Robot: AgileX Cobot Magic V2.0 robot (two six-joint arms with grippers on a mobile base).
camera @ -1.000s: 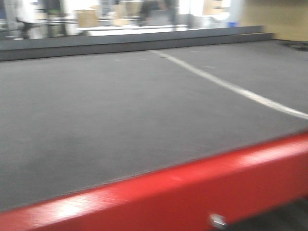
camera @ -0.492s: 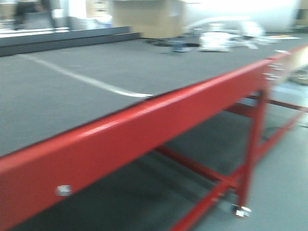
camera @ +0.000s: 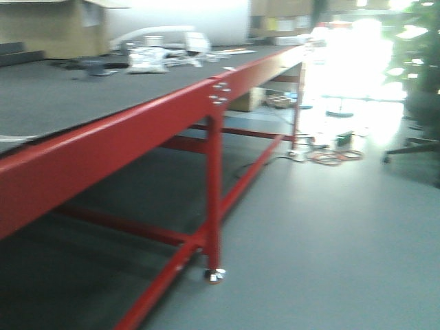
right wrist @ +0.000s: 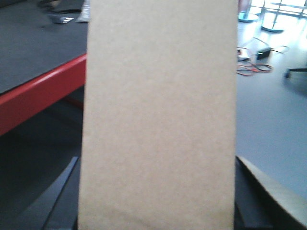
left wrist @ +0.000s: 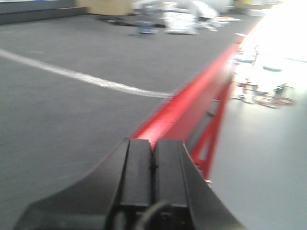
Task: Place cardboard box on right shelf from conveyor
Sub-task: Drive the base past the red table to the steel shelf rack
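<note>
While the conveyor is stretching along the left on its red frame, the left end effector is hanging over the belt's near edge, its fingers pressed together on nothing. Further right, the right end effector is clamping the cardboard box, which is sitting off the belt, beside the frame and above the grey floor.

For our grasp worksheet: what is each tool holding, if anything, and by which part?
Right tool clamps the cardboard box by its near end, across its sides. Left tool: shut, empty.
</note>
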